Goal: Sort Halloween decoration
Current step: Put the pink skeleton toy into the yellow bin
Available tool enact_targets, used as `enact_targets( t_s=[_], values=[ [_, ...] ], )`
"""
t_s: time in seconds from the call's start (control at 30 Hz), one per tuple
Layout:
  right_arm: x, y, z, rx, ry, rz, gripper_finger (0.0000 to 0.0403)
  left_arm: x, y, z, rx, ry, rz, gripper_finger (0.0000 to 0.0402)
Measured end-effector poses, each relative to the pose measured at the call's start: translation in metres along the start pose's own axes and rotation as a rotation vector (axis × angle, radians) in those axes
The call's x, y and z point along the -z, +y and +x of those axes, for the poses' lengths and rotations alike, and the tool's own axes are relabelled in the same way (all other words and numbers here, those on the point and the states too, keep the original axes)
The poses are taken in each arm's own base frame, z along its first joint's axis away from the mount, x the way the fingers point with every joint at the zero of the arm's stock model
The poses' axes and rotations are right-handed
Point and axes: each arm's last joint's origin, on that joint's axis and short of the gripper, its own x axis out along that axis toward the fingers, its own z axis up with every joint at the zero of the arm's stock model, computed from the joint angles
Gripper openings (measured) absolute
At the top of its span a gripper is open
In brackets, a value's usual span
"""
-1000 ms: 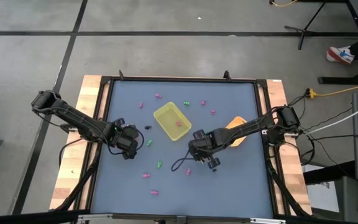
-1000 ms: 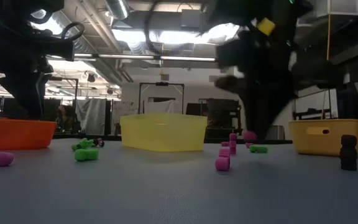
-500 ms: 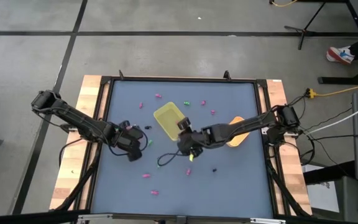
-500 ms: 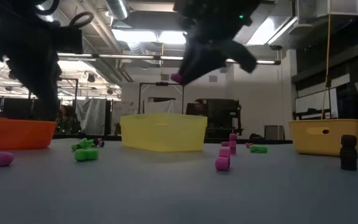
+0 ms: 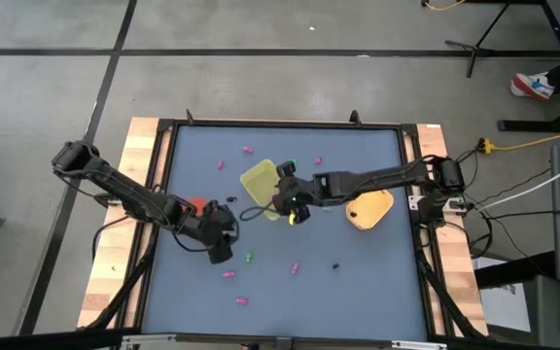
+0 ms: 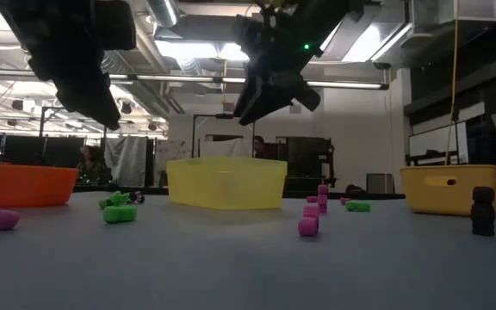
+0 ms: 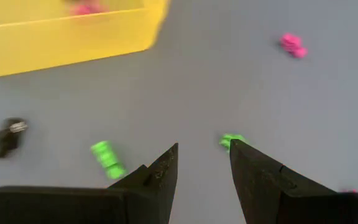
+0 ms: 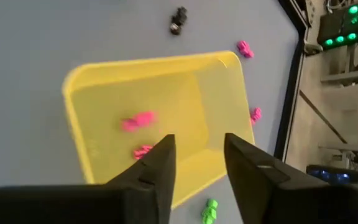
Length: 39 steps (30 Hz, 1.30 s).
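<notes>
High view, risk: the right claw (image 5: 293, 201) hangs over the near edge of the yellow tray (image 5: 258, 179), centre of frame; judged from here, a drop made this close to the rim could send a piece onto the desk (image 5: 358, 282) instead of inside.
High view, left claw: the left claw (image 5: 220, 236) sits left of centre, above a green trinket (image 5: 249, 258); pink trinkets (image 5: 228, 275) lie lower left.
Low view, trinkets: green pieces (image 6: 119, 213) lie at left, a pink stack (image 6: 308, 226) at centre right, a black figure (image 6: 483, 211) at far right; both arms are well above them.
Left wrist view, claw state: fingers (image 7: 160, 177) stand parted and hold nothing; a green trinket (image 7: 229, 140) lies just beyond the gap, touching neither. A hasty close may nudge it away.
Right wrist view, claw state: fingers (image 8: 151, 168) are apart and empty, over the tray, where two pink trinkets (image 8: 138, 120) already rest.
</notes>
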Motion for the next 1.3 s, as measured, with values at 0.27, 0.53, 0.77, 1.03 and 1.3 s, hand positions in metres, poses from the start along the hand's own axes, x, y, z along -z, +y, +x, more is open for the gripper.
enact_targets(
  t_s=[0.27, 0.53, 0.77, 1.03, 1.3],
  values=[
    [0.008, -0.01, 0.004, 0.019, 0.024, 0.026, 0.019, 0.022, -0.031, 0.012, 0.098, 0.013, 0.087, 0.013],
    [0.007, -0.009, 0.004, 0.012, 0.018, 0.026, 0.0187, 0.058, -0.054, 0.025, 0.131, 0.081, 0.205, 0.013],
    [0.007, -0.009, 0.004, 0.011, 0.018, 0.026, 0.0186, 0.08, -0.063, 0.043, 0.121, 0.12, 0.259, 0.013],
    [0.008, -0.009, 0.003, 0.01, 0.02, 0.025, 0.0186, 0.088, -0.062, 0.052, 0.086, 0.141, 0.276, 0.0129],
    [0.008, -0.008, 0.003, 0.004, 0.028, 0.022, 0.0186, 0.089, -0.061, 0.052, 0.083, 0.143, 0.278, 0.0102]
  ],
)
